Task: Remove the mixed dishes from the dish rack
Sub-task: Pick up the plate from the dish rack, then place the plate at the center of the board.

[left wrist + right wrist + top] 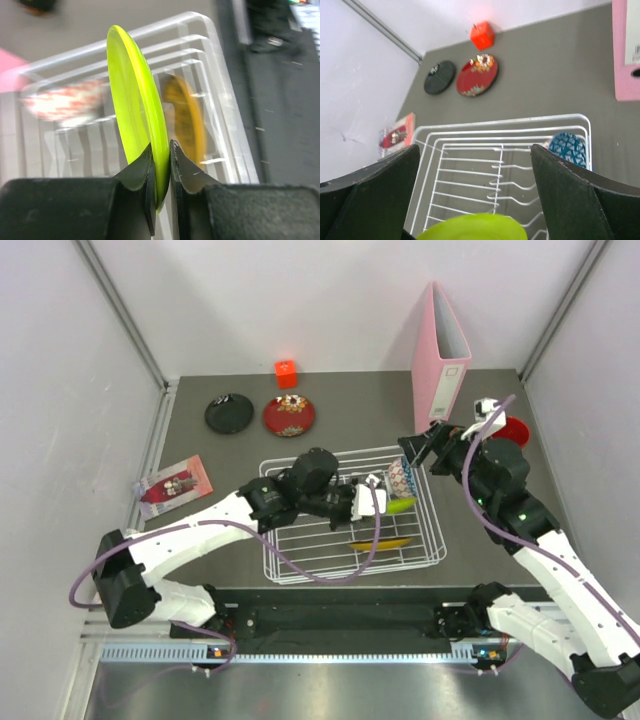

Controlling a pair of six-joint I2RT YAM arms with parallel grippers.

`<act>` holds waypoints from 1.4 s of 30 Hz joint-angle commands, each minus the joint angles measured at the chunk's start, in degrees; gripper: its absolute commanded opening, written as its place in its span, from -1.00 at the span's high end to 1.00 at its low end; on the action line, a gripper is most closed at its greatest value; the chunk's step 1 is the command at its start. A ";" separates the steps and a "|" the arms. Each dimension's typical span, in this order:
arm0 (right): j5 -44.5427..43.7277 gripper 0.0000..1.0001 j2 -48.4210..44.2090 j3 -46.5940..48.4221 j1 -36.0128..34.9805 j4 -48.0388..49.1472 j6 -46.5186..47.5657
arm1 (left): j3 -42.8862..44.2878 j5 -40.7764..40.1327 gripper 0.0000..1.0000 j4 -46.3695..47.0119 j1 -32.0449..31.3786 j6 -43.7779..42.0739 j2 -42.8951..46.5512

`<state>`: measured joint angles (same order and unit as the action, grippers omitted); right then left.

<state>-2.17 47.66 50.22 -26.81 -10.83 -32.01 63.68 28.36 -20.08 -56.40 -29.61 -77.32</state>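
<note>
The white wire dish rack (300, 550) stands mid-table. My left gripper (376, 502) is shut on the edge of the lime green plate (402, 505), which stands on edge; in the left wrist view (161, 165) the plate (134, 95) sits between the jaws. A gold patterned plate (380, 543) stands in the rack (220, 75) beside it (187, 117). The blue-white bowl (400, 477) is at the rack's far right (569, 148). My right gripper (417, 452) hovers open and empty over the rack's far right corner (475, 200). The black plate (228, 413) and dark red plate (289, 416) lie on the table.
An orange-red cube (286, 373) sits at the back. A pink binder (440, 355) stands upright at the back right. A red cup (516, 429) is partly hidden behind my right arm. A picture card (172, 485) lies at the left.
</note>
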 commanded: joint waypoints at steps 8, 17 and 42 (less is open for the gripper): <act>-5.11 -0.83 -3.80 6.74 0.53 -2.79 -0.68 | 4.53 -5.85 1.00 5.21 1.21 -2.48 7.26; -3.46 -0.86 4.18 10.60 0.79 -10.53 -6.21 | -11.79 -44.41 1.00 24.01 -2.57 -18.71 10.87; 18.70 -0.59 18.87 11.04 0.79 -2.35 -6.93 | -23.08 -50.16 1.00 48.38 -8.99 -43.34 7.62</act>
<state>15.03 65.91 58.50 -26.44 -16.67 -39.66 40.29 -21.96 21.93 -64.71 -71.46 -69.34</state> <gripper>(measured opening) 0.856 0.167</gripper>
